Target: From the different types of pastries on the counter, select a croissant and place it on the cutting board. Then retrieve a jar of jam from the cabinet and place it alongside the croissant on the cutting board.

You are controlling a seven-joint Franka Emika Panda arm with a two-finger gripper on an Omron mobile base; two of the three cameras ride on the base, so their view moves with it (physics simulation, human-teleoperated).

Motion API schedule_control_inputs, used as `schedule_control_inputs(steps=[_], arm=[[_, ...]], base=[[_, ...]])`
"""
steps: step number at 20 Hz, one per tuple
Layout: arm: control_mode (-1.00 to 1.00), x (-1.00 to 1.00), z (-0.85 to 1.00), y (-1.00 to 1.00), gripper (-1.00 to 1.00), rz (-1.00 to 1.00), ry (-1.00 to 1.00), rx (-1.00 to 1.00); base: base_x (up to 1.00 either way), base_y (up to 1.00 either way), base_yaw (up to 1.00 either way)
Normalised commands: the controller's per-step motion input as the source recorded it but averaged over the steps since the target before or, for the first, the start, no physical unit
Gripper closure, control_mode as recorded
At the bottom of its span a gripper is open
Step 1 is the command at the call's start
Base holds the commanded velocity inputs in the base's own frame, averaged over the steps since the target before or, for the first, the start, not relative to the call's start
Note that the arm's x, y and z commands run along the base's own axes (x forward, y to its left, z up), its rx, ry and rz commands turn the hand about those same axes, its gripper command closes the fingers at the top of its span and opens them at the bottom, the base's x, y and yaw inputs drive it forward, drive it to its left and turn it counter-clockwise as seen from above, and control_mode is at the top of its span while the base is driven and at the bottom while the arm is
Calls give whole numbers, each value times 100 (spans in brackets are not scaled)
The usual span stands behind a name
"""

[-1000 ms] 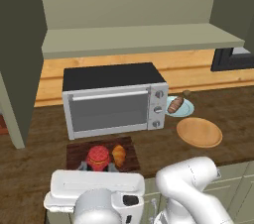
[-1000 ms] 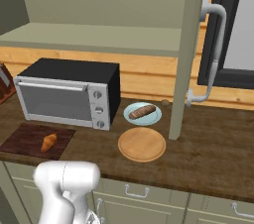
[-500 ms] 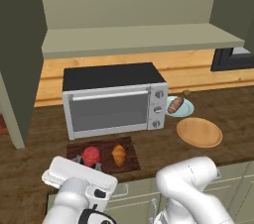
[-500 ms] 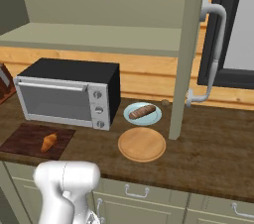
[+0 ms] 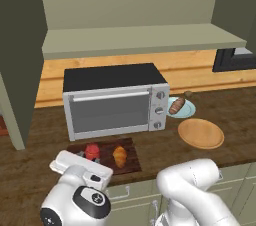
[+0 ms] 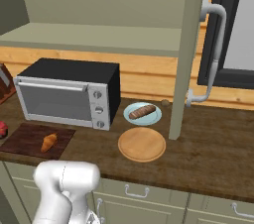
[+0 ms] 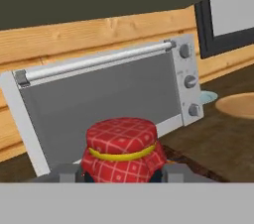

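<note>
You see the gripper (image 7: 122,174) clamped on the jar (image 7: 123,149) over the board (image 5: 107,156); croissant (image 5: 119,155) lies just right.

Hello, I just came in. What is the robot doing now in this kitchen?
The robot arm is handling the jar of jam. In the hand view the red-lidded jar sits between the finger tips of the gripper, right in front of the toaster oven. In the left base view the jar is over the cutting board, beside the croissant that already lies there. Whether the jar rests on the board yet, I cannot tell.
</note>
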Motion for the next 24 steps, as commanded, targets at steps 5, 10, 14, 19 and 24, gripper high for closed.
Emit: schedule_control_inputs(steps=[5, 10, 14, 19, 24], arm=[[-100, 80, -80, 11, 100, -5, 0, 0], [-100, 78, -68, 9, 100, -4, 0, 0], [-100, 60, -94, 24, 100, -3, 0, -4], [-100, 56, -58, 55, 100, -4, 0, 0], [-100, 28, -51, 54, -100, -4, 1, -2]], base=[[0, 0, 0], [0, 0, 0], [0, 0, 0], [0, 0, 0], [0, 0, 0]])
